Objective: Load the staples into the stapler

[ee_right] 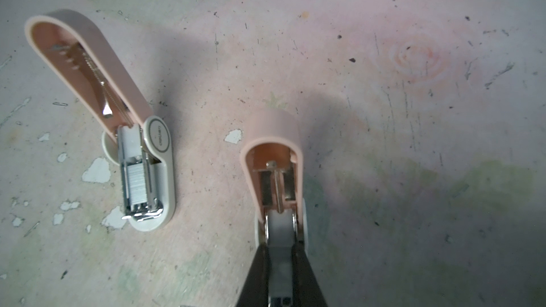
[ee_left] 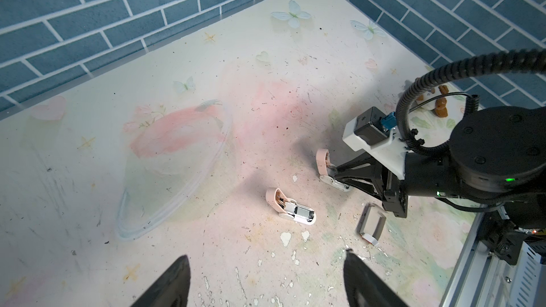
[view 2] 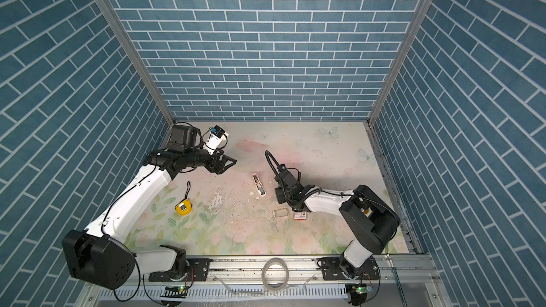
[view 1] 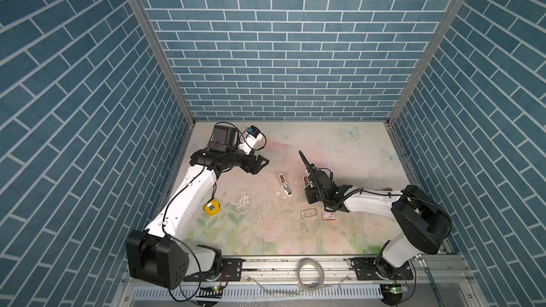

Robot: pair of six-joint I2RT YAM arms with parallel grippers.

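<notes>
With the right gripper (ee_right: 280, 249) clamping 1 open held stapler (ee_right: 274, 131) and the left gripper (ee_left: 266, 254) hanging spread well away, the staples (ee_right: 138, 183) are lying in the channel of the free stapler (ee_right: 162, 169) nearby, probably risking being jolted out if the held one swings across

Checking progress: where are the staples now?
Right wrist view: staples sit inside the open stapler mid-table, beside the second stapler the right gripper holds.

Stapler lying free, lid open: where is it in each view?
Both top views: stapler mid-table, left of the right arm.
Left wrist: central, beyond the open jaws.
Right wrist: lid raised, staples inside.
Shared landmark: second stapler beside it, in the right jaws.
</notes>
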